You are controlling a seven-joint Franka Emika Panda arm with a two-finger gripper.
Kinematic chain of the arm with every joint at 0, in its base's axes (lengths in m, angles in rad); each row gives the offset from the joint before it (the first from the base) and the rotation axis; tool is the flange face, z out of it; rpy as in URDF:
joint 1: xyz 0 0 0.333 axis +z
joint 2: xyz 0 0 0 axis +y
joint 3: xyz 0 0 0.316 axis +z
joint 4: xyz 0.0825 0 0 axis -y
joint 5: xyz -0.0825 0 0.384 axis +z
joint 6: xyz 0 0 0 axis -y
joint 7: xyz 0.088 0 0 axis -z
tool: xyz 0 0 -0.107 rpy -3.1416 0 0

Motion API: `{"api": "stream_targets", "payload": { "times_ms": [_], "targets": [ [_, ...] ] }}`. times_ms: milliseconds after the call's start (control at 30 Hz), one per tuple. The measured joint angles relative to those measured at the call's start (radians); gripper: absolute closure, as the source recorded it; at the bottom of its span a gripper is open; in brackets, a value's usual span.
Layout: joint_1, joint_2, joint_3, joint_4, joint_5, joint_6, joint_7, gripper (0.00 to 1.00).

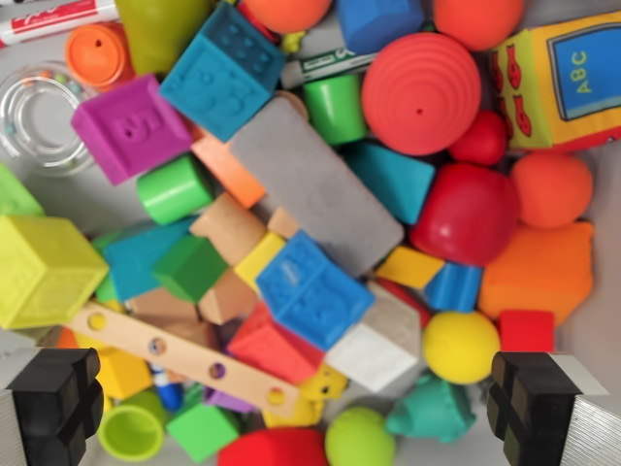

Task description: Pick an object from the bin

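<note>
**A:** What sits biggest in the bin point(582, 345)?

**B:** The grey block point(315, 194), lying at a slant up ahead of the claw point(299, 406), a bit to the wrist view's left of its midline. Beyond it, toward the right finger's side, is the red ribbed dome point(420, 93), and nearer that finger the dark red rounded piece point(466, 214).

**A:** And the claw itself?

**B:** Spread wide. Both black fingers point(53, 403) show at the bottom corners of the wrist view, with nothing held between them.

**A:** What lies within the gap?

**B:** The blue cube point(312, 289) is just ahead of the middle, leaning on the grey block. The wooden strip with holes point(184, 357) runs from near the left finger toward the centre. The yellow ball point(460, 347) is just inside the right finger, and the small green ball point(359, 439) is almost dead centre, closest of all.

**A:** Anything touching the fingers?

**B:** I cannot tell.
</note>
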Motion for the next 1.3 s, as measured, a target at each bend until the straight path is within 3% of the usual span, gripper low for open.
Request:
{"api": "stream_targets", "payload": {
  "times_ms": [567,1300],
  "targets": [
    [-0.008,-0.017,-0.007,-0.042,0.001,0.024,-0.09,0.0],
    [-0.029,-0.046,-0.017,-0.115,0.004,0.067,-0.267,0.0]
  ]
}}
